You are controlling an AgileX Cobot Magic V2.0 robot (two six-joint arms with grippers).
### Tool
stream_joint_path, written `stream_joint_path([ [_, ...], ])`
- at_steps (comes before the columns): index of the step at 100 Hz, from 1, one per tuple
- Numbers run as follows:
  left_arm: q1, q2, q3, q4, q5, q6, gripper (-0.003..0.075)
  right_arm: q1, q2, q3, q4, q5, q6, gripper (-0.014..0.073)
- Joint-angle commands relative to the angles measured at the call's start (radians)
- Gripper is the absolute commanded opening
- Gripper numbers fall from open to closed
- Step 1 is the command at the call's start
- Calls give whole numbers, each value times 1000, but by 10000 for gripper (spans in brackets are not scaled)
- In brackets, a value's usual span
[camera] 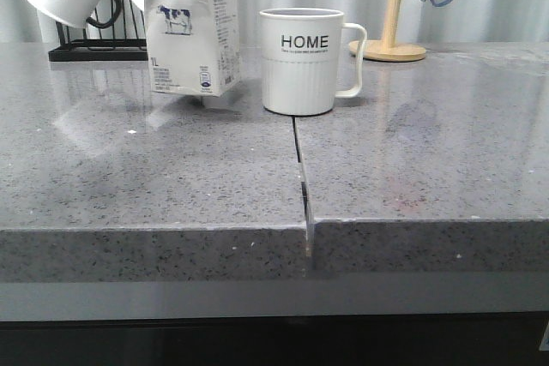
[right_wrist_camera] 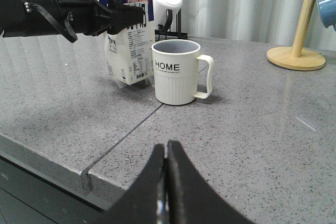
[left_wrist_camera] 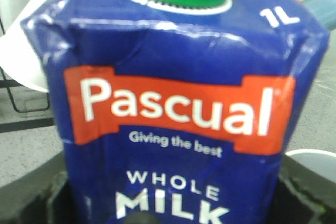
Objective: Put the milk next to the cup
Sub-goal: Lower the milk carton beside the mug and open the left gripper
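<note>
On the grey counter (camera: pixel 171 177) the milk (camera: pixel 193 40) hangs tilted just beside the cup (camera: pixel 300 62), clamped high by the left pincer (right_wrist_camera: pixel 123 17). A full carton would likely be heavy, its walls yielding, so grip the flat sides. The cup looks empty. The right pincer (right_wrist_camera: pixel 167 153) rests pressed together, empty.

Open counter (camera: pixel 154 186) from 3 through 6 to 9 o'clock of the cup (camera: pixel 300 62). Milk (camera: pixel 193 45) just beside cup at its 9 o'clock, narrow gap between, left gripper (right_wrist_camera: pixel 123 17) clamped round the carton. Rack (camera: pixel 94 45) with mugs at 10 o'clock, wooden stand (camera: pixel 393 15) at 2 o'clock.
</note>
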Motion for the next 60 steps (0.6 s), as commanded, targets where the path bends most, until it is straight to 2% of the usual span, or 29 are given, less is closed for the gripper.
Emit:
stream_joint_path([
  [1, -9, -32, -34, -1, -86, 1, 120, -2, 9, -26, -8, -83, -6, -67],
  [13, -9, -14, -34, -1, -86, 1, 129, -2, 9, -26, -8, -83, -6, -67],
  [20, -9, -10, -34, -1, -75, 1, 174, -2, 9, -26, -8, -83, -6, -67],
  [27, -9, -10, -34, -1, -64, 1, 276, -2, 9, -26, -8, -83, -6, -67],
  [39, -9, -10, -34, -1, -64, 1, 530, -2, 9, -26, -8, -83, -6, -67],
  [44, -9, -10, -34, -4, -64, 1, 597, -2, 9, -26, -8, -83, -6, -67],
  [51, -9, -12, -34, -8, -46, 3, 637, -2, 9, -26, -8, -83, -6, -67],
  [60, -9, -23, -22, -8, -40, 3, 639, -2, 9, -26, -8, -83, -6, -67],
])
